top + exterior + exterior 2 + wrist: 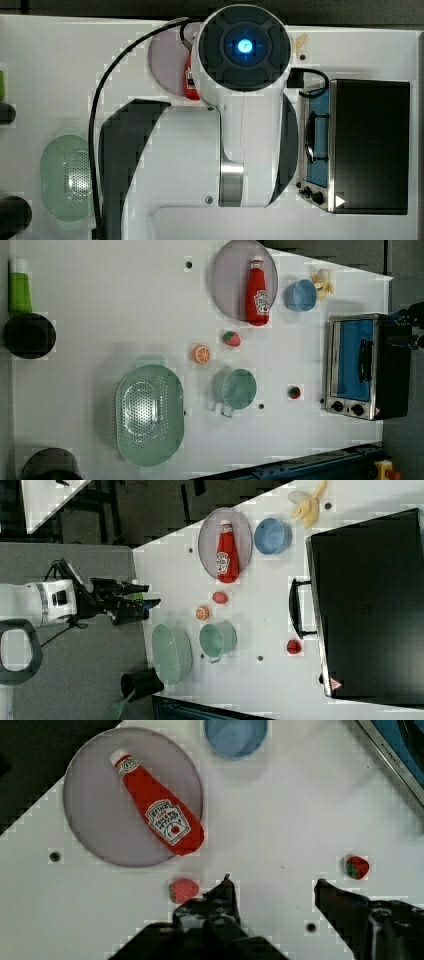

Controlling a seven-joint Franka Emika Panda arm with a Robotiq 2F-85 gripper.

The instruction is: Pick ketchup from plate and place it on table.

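The ketchup (160, 812) is a slim red squeeze bottle with a white cap. It lies flat on the pale lilac plate (95, 820), its base reaching over the rim. In the left view the ketchup (257, 292) lies on the plate (230, 280) near the white table's (125, 315) far edge. My gripper (274, 881) is open with nothing between its fingers. It hovers over bare table, away from the bottle's base. In the right view the gripper (150, 595) hangs well off the table, far from the ketchup (226, 554).
A blue bowl (301, 295) and a banana (323, 281) sit beside the plate. A strawberry (183, 890), an orange slice (202, 354), a green cup (235, 388) and a red-green fruit (357, 867) dot the middle. A green basket (149, 414) and a toaster oven (360, 372) flank them.
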